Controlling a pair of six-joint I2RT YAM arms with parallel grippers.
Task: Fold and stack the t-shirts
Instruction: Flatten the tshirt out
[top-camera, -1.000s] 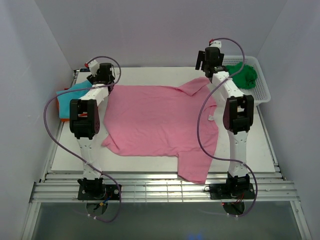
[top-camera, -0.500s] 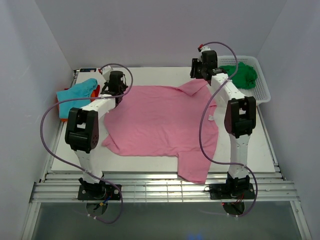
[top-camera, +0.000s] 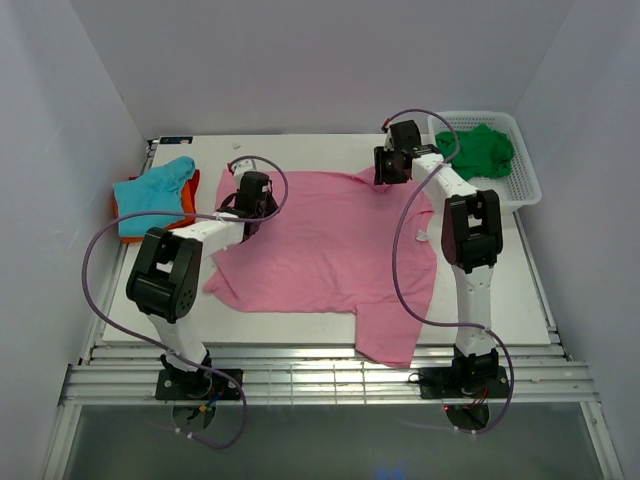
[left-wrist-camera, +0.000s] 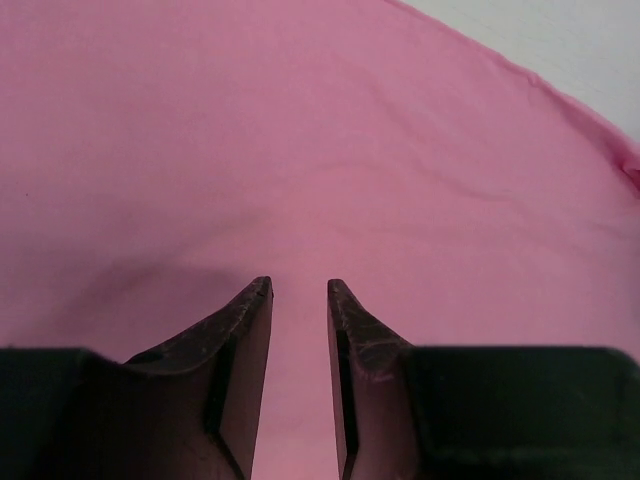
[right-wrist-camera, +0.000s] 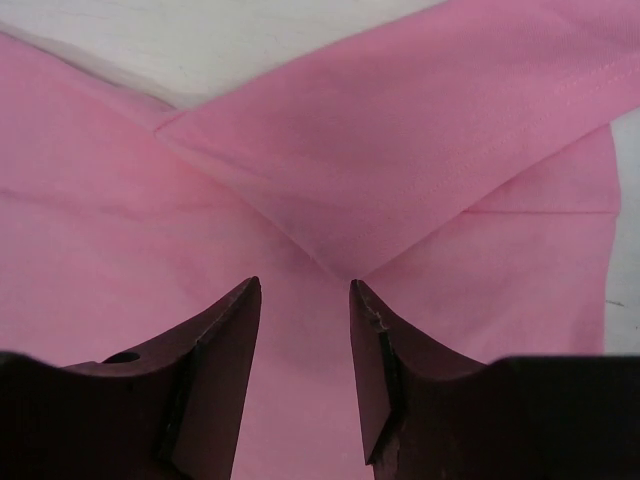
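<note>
The large pink t-shirt (top-camera: 330, 240) lies spread flat across the middle of the table. My left gripper (top-camera: 256, 200) hovers over its back left part. In the left wrist view the left gripper (left-wrist-camera: 299, 285) is open by a narrow gap, with smooth pink t-shirt (left-wrist-camera: 300, 130) cloth below it. My right gripper (top-camera: 390, 170) is over the shirt's back right corner. There the right gripper (right-wrist-camera: 305, 283) is open, just short of a sleeve (right-wrist-camera: 400, 140) folded over the body. A teal t-shirt (top-camera: 155, 190) lies on an orange one (top-camera: 128, 237) at the left.
A white mesh basket (top-camera: 525, 180) at the back right holds a dark green t-shirt (top-camera: 482, 150). The pink shirt's near right corner (top-camera: 388, 340) hangs over the table's front edge. Bare white table (top-camera: 310, 150) shows behind the shirt.
Both arms have swung in from the back of the table and down over the pink shirt. The back right sleeve, which was folded before, still lies folded inward.
</note>
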